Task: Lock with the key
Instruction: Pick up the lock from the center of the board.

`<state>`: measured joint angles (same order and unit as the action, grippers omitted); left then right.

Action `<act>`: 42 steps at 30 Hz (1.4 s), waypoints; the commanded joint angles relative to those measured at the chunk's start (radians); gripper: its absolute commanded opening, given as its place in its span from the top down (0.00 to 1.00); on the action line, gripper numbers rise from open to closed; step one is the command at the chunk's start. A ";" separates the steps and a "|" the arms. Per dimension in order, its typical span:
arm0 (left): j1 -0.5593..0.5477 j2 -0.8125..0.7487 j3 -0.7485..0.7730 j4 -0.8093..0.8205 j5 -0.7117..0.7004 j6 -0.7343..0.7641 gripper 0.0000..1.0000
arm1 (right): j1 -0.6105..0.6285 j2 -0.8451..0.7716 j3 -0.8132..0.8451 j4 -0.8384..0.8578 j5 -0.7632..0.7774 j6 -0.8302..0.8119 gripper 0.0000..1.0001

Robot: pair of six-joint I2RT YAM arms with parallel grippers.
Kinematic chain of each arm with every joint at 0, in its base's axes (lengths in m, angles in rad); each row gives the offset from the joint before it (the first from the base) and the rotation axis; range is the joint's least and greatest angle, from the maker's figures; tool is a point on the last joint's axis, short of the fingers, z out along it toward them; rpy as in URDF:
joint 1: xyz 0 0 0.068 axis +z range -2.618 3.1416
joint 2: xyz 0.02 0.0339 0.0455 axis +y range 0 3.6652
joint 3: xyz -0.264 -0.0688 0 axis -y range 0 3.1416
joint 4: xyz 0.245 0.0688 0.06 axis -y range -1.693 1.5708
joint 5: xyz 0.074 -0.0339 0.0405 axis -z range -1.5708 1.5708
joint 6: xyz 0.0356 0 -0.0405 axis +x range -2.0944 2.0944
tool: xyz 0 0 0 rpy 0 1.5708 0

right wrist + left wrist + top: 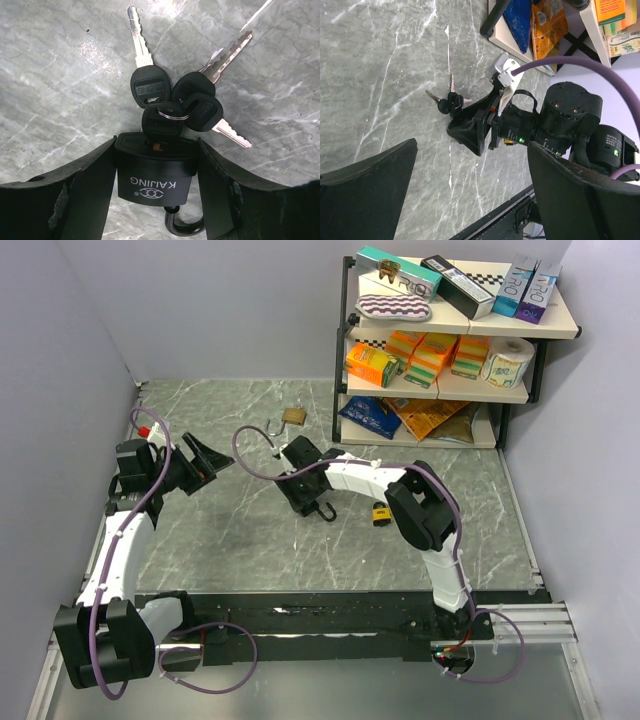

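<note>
So the right gripper [155, 167] has its fingers clamped on both sides of a black KAIJING padlock [153, 182], down low over the marble-look table [250, 550], roughly mid-table and a bit left of centre. One key [161, 121] is stuck in the lock's keyhole, and the rest of the key bunch [195, 102] on the same ring is fanned out flat on the table. The shackle [184, 229] pokes out the other end, but honestly I can't tell if it's clicked in or not, it's mostly cut off. The left gripper [205, 465] hangs off to the left, well apart from the lock, fingers spread wide and holding nothing. There's a brass padlock [293, 416] further back, a small yellow-and-black one [381, 513] just right of the action, and a stocked shelf [345, 340] in the far right corner.
</note>
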<state>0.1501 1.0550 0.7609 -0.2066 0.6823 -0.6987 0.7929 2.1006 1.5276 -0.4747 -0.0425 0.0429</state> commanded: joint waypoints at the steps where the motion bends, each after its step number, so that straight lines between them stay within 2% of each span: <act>1: 0.006 -0.016 0.002 0.012 0.003 0.018 0.04 | -0.018 -0.057 -0.003 -0.018 -0.066 -0.003 1.00; 7: 0.006 -0.021 -0.017 0.056 0.016 -0.001 0.04 | -0.099 -0.180 0.011 0.040 -0.126 0.104 1.00; 13: -0.012 -0.056 -0.077 0.150 0.003 0.002 0.04 | -0.216 -0.289 0.035 0.059 -0.165 0.352 1.00; 16: -0.105 -0.055 -0.080 0.189 -0.070 0.044 0.03 | -0.248 -0.277 0.101 -0.017 -0.180 0.494 1.00; 20: -0.364 -0.011 -0.048 0.225 -0.292 0.108 0.02 | -0.250 -0.283 0.154 -0.042 -0.137 0.636 1.00; 22: -0.464 0.037 -0.032 0.248 -0.345 0.114 0.01 | -0.245 -0.278 0.187 -0.059 -0.099 0.701 1.00; 28: -0.662 0.149 0.015 0.318 -0.509 0.145 0.05 | -0.228 -0.301 0.187 -0.096 -0.077 0.802 1.00; 33: -0.716 0.237 0.038 0.418 -0.538 0.116 0.10 | -0.224 -0.306 0.158 -0.107 -0.091 0.844 1.00; 42: -0.781 0.335 0.075 0.441 -0.589 0.117 0.22 | -0.207 -0.290 0.152 -0.122 -0.145 0.913 1.00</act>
<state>-0.6182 1.3666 0.7799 0.1734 0.1364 -0.5873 0.5713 1.8755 1.6623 -0.6201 -0.1413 0.8799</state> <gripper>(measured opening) 0.792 0.668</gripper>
